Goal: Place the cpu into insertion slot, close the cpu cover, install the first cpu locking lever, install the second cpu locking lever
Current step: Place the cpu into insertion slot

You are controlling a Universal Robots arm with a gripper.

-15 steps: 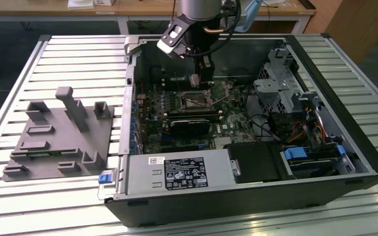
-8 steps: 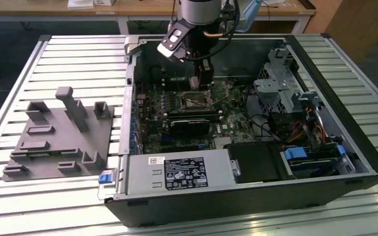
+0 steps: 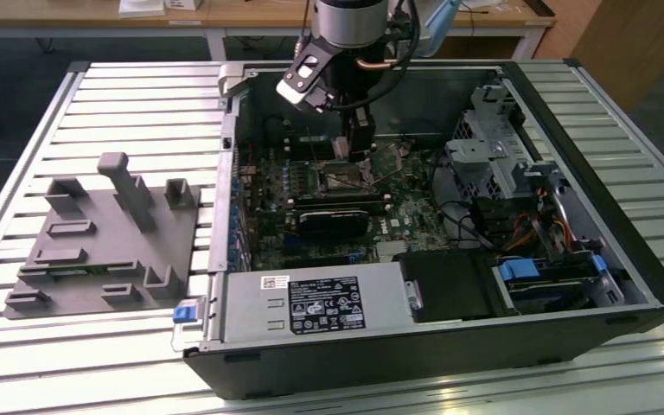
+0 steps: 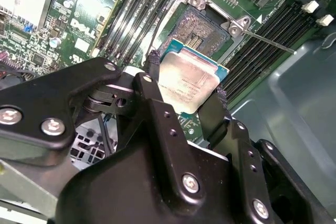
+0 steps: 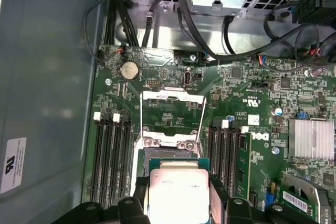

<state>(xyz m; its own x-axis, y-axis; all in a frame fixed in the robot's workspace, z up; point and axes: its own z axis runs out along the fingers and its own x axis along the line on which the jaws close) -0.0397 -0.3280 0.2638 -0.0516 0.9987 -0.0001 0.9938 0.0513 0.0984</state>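
Note:
My gripper is shut on the cpu, a flat square chip with a dull silver top, gripped by two opposite edges between black fingers. In both wrist views the cpu hangs just beside and above the insertion slot, whose dark pin field lies bare. The cpu cover is flipped open away from the insertion slot, and the green board shows through its window. A thin locking lever sticks out loose beside the slot. In the exterior view the gripper is inside the open computer case, over the slot.
Long black memory slots flank the socket on both sides. A black graphics card, the power supply and a drive cage crowd the case. A grey fixture sits on the slatted table, at the exterior view's left.

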